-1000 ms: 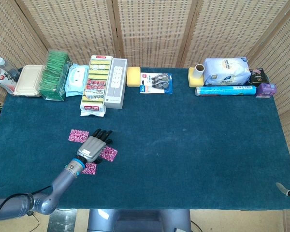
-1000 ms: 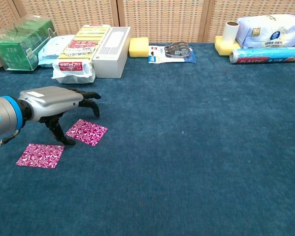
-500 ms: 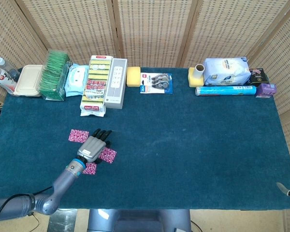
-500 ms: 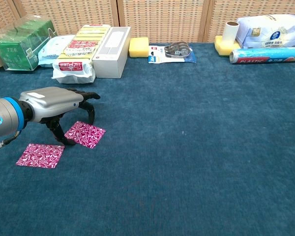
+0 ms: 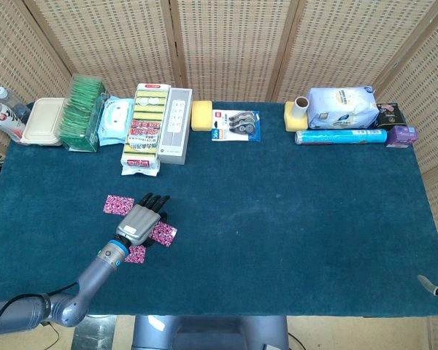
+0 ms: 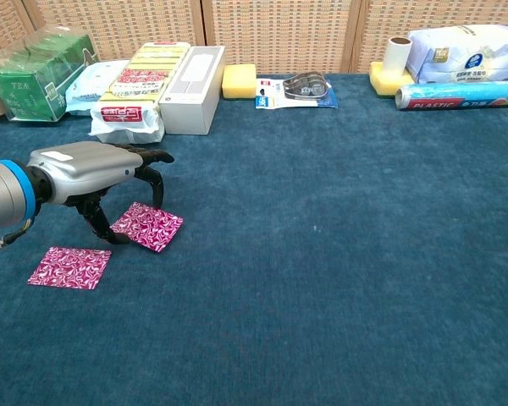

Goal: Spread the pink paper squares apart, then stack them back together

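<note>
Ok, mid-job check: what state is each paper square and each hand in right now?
Left hand: over the middle square, fingertips touching it.
Middle pink square: one edge lifted off the cloth.
Far pink square: flat, apart from the others.
Near pink square: flat, alone.
Right hand: not in view.

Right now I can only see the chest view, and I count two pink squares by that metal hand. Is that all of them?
Observer: No. The head view shows a third pink square on the far side of the left hand, which blocks it from your camera.
Operator: Is it touching the others?
Observer: From above, no. It lies apart from the middle square under the fingers, and from the near square.
Operator: What sits left of the green tea box, at my frame's edge?
Observer: A beige lidded container, with bottles just beyond it at the table's corner.
</note>
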Available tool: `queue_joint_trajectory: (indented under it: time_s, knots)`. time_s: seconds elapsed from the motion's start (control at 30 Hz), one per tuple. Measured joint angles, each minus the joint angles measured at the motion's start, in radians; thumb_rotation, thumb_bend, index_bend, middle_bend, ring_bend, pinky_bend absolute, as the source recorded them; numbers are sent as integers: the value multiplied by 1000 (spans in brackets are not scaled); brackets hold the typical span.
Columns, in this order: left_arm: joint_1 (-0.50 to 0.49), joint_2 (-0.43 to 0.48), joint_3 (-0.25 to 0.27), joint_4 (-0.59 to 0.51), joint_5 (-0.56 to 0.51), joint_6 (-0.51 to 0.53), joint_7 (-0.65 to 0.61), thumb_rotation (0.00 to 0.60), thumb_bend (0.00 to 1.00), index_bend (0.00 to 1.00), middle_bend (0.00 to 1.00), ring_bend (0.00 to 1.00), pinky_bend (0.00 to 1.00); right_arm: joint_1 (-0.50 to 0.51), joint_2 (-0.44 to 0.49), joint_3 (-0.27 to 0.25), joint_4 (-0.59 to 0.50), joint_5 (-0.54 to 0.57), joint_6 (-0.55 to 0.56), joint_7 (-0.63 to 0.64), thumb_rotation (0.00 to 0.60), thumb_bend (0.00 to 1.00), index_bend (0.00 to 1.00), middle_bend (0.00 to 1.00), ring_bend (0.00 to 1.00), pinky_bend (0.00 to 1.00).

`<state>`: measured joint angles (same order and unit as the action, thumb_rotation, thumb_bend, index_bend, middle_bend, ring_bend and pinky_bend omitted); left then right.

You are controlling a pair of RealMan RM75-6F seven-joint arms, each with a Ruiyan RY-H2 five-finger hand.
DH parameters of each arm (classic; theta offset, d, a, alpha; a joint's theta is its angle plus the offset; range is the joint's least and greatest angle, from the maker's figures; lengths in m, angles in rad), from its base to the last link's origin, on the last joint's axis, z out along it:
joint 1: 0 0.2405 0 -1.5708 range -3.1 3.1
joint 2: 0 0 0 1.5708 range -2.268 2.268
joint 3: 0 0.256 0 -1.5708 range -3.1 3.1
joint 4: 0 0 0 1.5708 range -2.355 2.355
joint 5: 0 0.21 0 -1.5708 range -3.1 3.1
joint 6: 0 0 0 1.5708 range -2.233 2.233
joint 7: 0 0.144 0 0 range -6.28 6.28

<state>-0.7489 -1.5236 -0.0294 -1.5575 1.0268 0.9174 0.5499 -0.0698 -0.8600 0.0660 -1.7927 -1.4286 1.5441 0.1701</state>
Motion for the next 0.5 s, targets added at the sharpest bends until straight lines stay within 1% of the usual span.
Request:
queue_joint_trajectory:
  time_s: [0.23, 0.33, 0.5]
  knots:
    - [10, 61, 6, -81, -16, 14, 7, 600, 218, 400, 0, 0, 0, -1, 1, -1, -2, -2, 1, 0, 531, 0, 78, 0, 0, 0]
    - [24, 95, 19, -132, -47, 25, 16, 600, 219, 400, 0, 0, 0, -1, 2, -1, -2, -3, 1, 1, 531, 0, 78, 0, 0, 0]
    - [57, 155, 59, -233, -119, 70, 56, 600, 219, 400, 0, 0, 0, -1, 4, -3, -5, -9, 1, 3, 530, 0, 78, 0, 0, 0]
